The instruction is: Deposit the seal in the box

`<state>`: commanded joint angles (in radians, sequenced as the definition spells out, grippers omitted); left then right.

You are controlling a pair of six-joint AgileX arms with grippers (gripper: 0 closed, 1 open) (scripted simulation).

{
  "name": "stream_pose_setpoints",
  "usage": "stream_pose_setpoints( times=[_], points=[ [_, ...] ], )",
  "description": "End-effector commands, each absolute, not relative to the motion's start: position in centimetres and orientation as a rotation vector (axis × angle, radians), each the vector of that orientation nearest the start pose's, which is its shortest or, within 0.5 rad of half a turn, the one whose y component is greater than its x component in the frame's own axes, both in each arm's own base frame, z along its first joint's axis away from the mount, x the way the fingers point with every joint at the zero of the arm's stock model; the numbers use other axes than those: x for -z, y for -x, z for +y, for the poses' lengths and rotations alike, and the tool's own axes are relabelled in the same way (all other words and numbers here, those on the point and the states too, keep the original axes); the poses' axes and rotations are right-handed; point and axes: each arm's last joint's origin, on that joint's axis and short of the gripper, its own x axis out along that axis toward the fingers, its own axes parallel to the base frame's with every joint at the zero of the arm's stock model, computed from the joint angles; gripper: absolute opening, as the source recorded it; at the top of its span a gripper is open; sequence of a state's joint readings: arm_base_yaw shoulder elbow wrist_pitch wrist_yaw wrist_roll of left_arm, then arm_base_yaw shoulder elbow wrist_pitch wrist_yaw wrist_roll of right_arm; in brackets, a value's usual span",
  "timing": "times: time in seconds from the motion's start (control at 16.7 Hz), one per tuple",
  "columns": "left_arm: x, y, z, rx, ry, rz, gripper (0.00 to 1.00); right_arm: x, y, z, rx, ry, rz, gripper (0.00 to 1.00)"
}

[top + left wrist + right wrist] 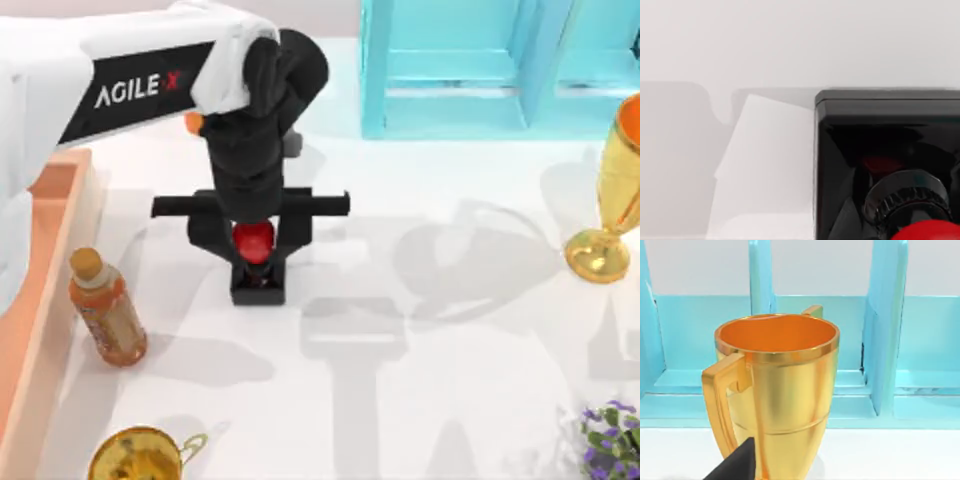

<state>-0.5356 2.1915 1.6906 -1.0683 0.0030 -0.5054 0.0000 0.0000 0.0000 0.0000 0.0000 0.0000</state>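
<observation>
The seal (256, 262), a red knob on a black cube base, stands left of the table's middle. My left gripper (253, 245) reaches down over it from the upper left, and its black fingers close in on the red knob from both sides. The left wrist view shows the seal (890, 150) close up, its black base large and the red knob at the edge. The box (62, 235), a light-brown tray with a peach-coloured inside, lies along the table's left edge, partly under my left arm. One dark finger (737, 464) of my right gripper shows in the right wrist view.
An orange bottle (106, 310) stands beside the box's wall. A gold trophy (610, 200) is at the right, seen close up as the trophy (775, 390). A gold cup (140, 455) sits at the front left, purple flowers (610, 430) at the front right, and a turquoise cabinet (480, 70) at the back.
</observation>
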Motion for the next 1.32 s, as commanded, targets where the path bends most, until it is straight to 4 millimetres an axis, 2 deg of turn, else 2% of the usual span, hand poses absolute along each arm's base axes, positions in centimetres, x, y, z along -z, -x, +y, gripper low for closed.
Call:
stream_pose_setpoints(
  times=[0.18, 0.48, 0.6, 0.96, 1.02, 1.14, 1.2, 1.32],
  points=[
    [-17.0, -36.9, -21.5, 0.019, -0.016, 1.564, 0.0, -16.0, -10.6, -0.1, 0.0, 0.0, 0.0, 1.0],
    [-23.0, -36.8, -21.4, 0.013, -0.019, 1.578, 0.0, -16.0, -10.6, -0.1, 0.0, 0.0, 0.0, 1.0],
    [-24.6, -36.7, -21.2, 0.016, -0.016, 1.571, 0.0, -16.0, -10.6, -0.1, 0.0, 0.0, 0.0, 1.0],
    [-24.8, -36.7, -21.1, 0.015, -0.017, 1.573, 0.0, -16.0, -10.6, -0.1, 0.0, 0.0, 0.0, 1.0],
    [-24.9, -36.9, -20.6, 0.014, -0.018, 1.574, 0.0, -16.0, -10.6, -0.1, 0.0, 0.0, 0.0, 1.0],
    [-25.3, -37.4, -18.3, 0.014, -0.019, 1.573, 0.0, -16.0, -10.6, -0.1, 0.0, 0.0, 0.0, 1.0],
    [-25.7, -37.7, -16.6, 0.015, -0.018, 1.571, 0.0, -16.0, -10.6, -0.1, 0.0, 0.0, 0.0, 1.0],
    [-26.5, -38.3, -11.9, 0.017, -0.018, 1.568, 0.0, -16.0, -10.6, -0.1, 0.0, 0.0, 0.0, 1.0]
  ],
)
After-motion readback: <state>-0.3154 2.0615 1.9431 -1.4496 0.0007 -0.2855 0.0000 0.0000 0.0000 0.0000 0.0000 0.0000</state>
